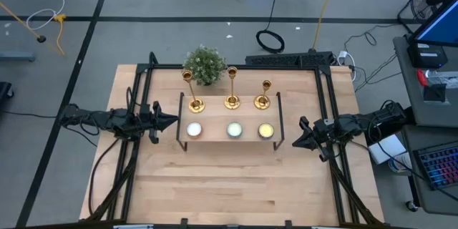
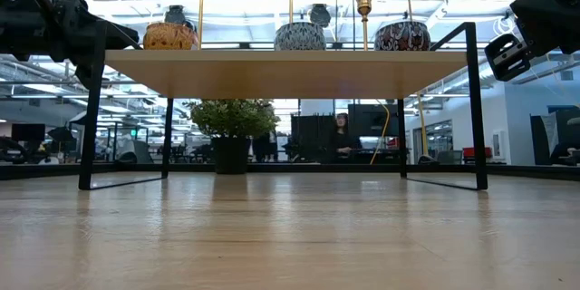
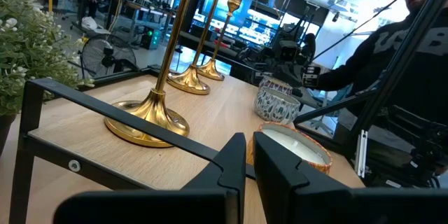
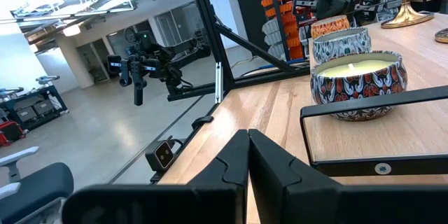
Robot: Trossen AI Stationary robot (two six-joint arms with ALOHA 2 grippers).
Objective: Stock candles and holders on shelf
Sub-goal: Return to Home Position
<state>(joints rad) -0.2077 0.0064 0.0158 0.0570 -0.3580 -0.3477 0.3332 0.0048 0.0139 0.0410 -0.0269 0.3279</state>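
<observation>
The light-wood shelf stands on its black legs at the table's middle. Three gold holders stand by their round bases along its far half. Three candles in patterned tins sit in a row along its near half, and they also show in the low view. My left gripper is shut and empty, just off the shelf's left end, level with its top. My right gripper is shut and empty, just off the shelf's right end.
A small green bushy plant stands behind the shelf, at the table's far edge. Black frame rails run along the table's left, right and far sides. Bare tabletop lies in front of the shelf. A person shows beyond the table.
</observation>
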